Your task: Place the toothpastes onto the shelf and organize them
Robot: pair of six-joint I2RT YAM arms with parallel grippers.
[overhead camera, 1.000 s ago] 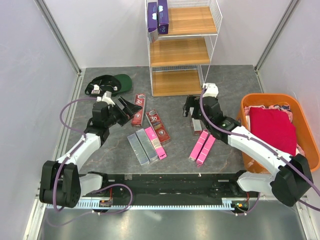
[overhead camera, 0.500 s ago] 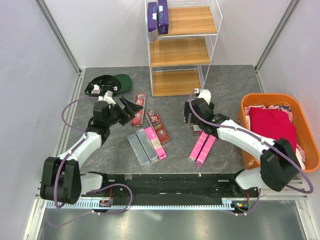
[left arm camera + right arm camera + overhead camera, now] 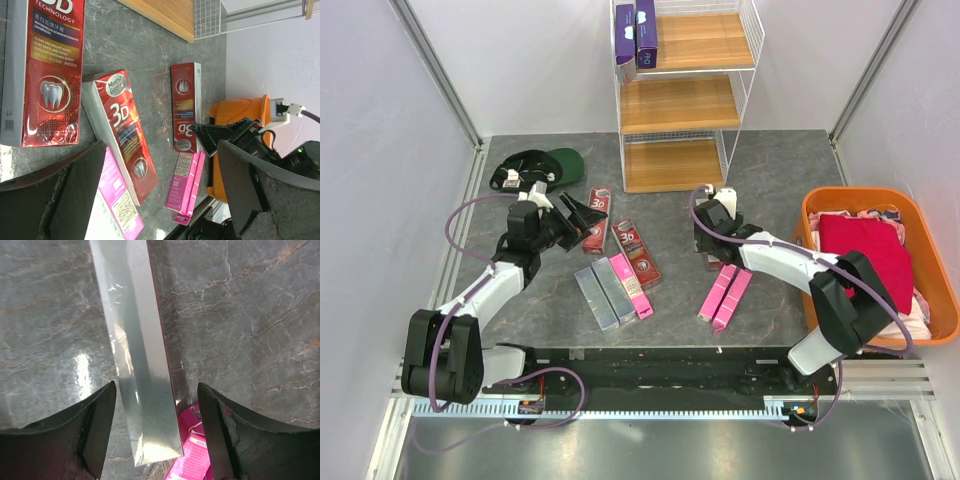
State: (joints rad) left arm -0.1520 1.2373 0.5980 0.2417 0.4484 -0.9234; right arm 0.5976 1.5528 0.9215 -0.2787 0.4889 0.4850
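The white wire shelf (image 3: 685,95) stands at the back with two purple cartons (image 3: 636,35) on its top board. On the table lie dark red cartons (image 3: 598,220) (image 3: 636,252), silver-grey cartons (image 3: 603,295), a pink carton (image 3: 632,285) and a pink pair (image 3: 725,295). My right gripper (image 3: 711,238) is open, low over another dark red carton (image 3: 712,258); in the right wrist view its silvery side (image 3: 135,355) lies between my fingers (image 3: 95,430), untouched. My left gripper (image 3: 582,215) is open and empty beside the red cartons (image 3: 125,140).
A green cap (image 3: 545,165) lies at the back left behind my left arm. An orange basket (image 3: 920,215) holding red cloth stands at the right edge. Grey walls close in both sides.
My right gripper has moved down onto the dark red carton beside the pink pair, with the arm stretched lower. The left arm has barely moved.
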